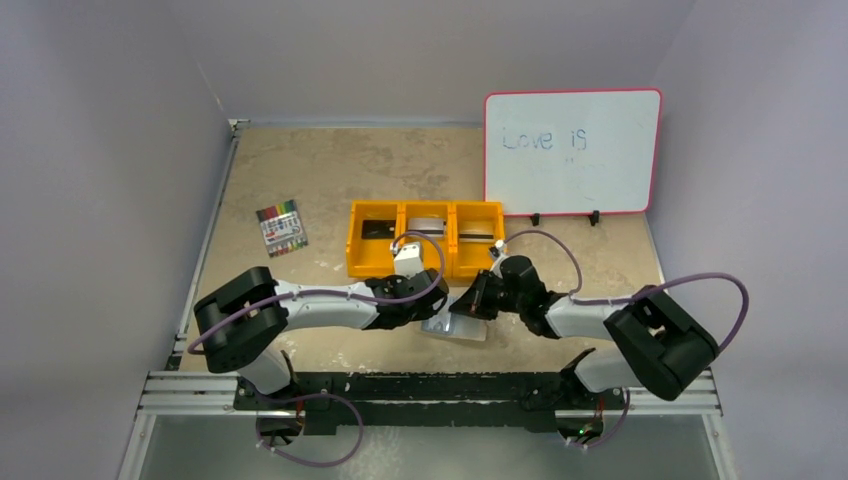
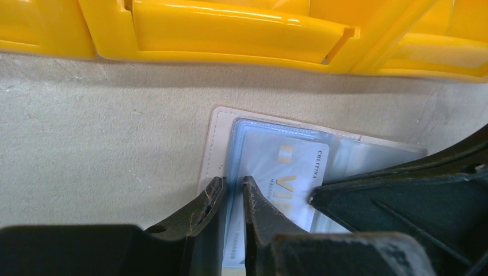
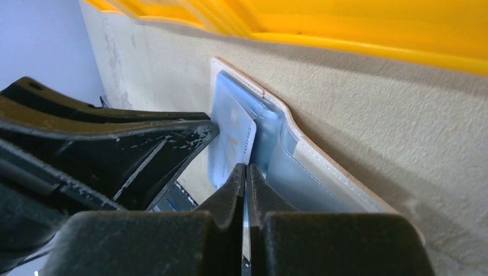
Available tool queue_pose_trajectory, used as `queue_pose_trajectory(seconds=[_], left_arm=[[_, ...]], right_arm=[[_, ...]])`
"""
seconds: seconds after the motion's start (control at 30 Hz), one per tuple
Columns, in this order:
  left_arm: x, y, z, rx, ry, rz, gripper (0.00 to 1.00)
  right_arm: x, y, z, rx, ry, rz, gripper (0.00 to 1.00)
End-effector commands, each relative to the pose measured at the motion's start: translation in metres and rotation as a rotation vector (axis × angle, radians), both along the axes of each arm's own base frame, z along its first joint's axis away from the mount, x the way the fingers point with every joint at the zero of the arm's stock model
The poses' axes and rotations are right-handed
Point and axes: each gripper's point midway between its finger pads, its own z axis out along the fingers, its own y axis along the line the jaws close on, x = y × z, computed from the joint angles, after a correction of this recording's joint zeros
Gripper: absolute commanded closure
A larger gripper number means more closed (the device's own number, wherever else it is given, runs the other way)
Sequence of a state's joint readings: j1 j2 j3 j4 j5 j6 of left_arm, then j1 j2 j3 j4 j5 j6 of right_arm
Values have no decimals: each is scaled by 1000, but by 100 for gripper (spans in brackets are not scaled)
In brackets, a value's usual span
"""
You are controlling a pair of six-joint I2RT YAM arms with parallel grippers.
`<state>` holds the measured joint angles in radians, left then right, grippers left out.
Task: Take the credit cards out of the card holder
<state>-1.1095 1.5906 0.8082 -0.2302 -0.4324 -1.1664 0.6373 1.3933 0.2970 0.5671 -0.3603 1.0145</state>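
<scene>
The holder (image 1: 456, 327) lies open on the table (image 1: 300, 170), just in front of the tray's (image 1: 358, 250) middle compartment. The left gripper (image 2: 233, 185) pinches the edge of the holder's blue panel. The right gripper (image 3: 246, 169) has its jaws pressed together at the edge of a pale card (image 2: 282, 167) on that panel.

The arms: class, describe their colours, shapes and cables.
Left arm and right arm match: white links between chunky black joint housings. A purple cable loops along each. The fingers are black, tapered and scuffed pale near the tips. No markings show.
</scene>
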Motion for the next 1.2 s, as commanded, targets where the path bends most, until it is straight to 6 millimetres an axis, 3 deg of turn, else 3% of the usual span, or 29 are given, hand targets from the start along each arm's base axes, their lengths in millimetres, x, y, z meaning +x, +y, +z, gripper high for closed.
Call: queue_pose_trajectory(seconds=[0.0, 0.3, 0.53, 0.7, 0.83, 1.07, 1.17], left_arm=[[-11, -2, 0, -4, 22, -23, 100], [-22, 5, 1, -25, 13, -17, 100], [-26, 5, 20, -55, -53, -15, 100], [-25, 1, 37, -95, -104, -21, 83], [-26, -3, 41, -92, -120, -42, 75], [-32, -28, 41, -106, -111, -138, 76], [-34, -30, 32, -92, -84, -135, 79]], right_arm=[[0, 4, 23, 52, -62, 3, 100], [-17, 0, 12, 33, -38, 71, 100], [-33, 7, 13, 68, -67, 210, 100], [-31, 7, 2, 30, -52, 230, 100], [-28, 11, -2, 29, -46, 240, 100], [-26, 11, -7, 27, -20, 221, 100], [-25, 10, -6, 23, -21, 206, 100]])
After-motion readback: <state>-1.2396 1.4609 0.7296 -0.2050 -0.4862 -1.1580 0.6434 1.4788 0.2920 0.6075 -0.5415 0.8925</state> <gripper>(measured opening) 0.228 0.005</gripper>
